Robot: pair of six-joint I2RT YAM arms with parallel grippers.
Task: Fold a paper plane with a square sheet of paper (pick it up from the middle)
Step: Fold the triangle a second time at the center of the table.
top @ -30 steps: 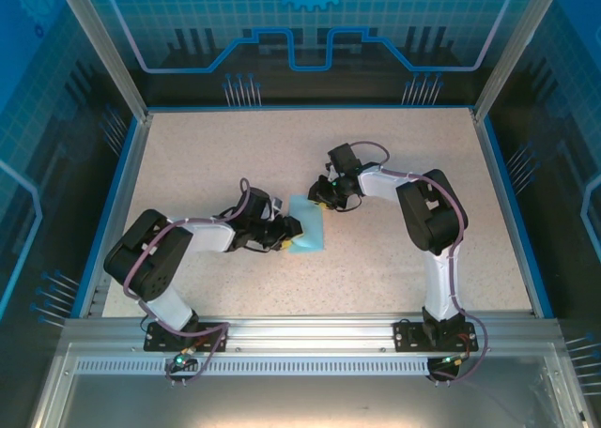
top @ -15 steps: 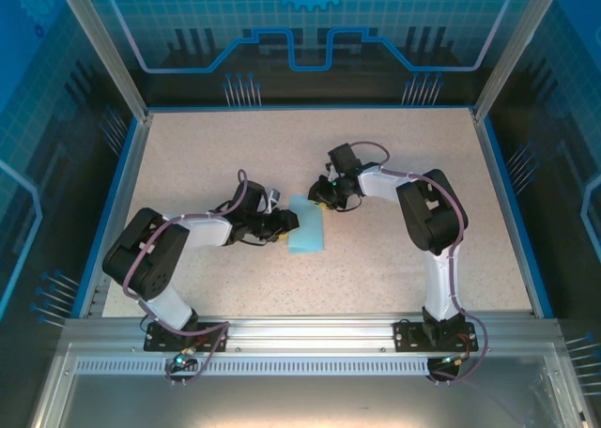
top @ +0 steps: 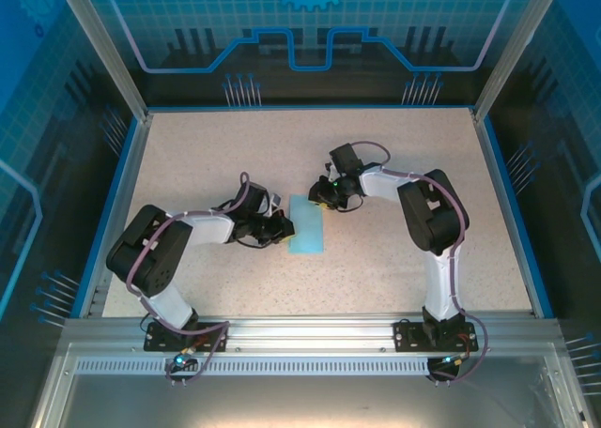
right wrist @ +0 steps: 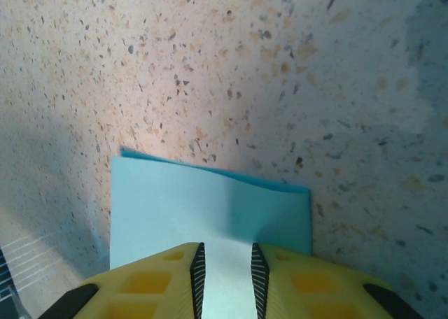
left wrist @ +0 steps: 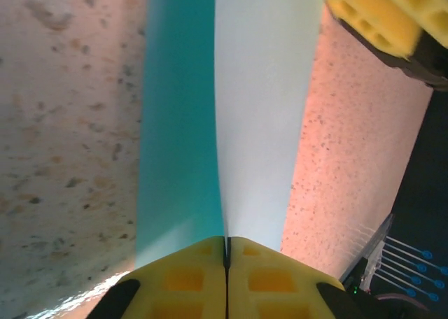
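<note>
The square sheet of paper (top: 308,225) lies folded into a pale blue rectangle mid-table. My left gripper (top: 285,229) is at its left edge. In the left wrist view the yellow fingers (left wrist: 280,277) meet with no gap, and the paper's raised crease (left wrist: 222,158) runs straight into the seam, so my left gripper (left wrist: 226,247) is shut on it. My right gripper (top: 320,196) sits on the paper's far end. Its jaws stand a little apart in the right wrist view (right wrist: 225,263), with flat paper (right wrist: 210,203) showing between the pads.
The speckled table (top: 394,156) is bordered by a blue rim (top: 507,203) and glass walls. A finger of the right gripper (left wrist: 378,15) shows at the top right of the left wrist view.
My left gripper's jaws have closed at the paper's left edge after sliding slightly left. The paper has stayed much the same rectangle. The right arm has held still.
</note>
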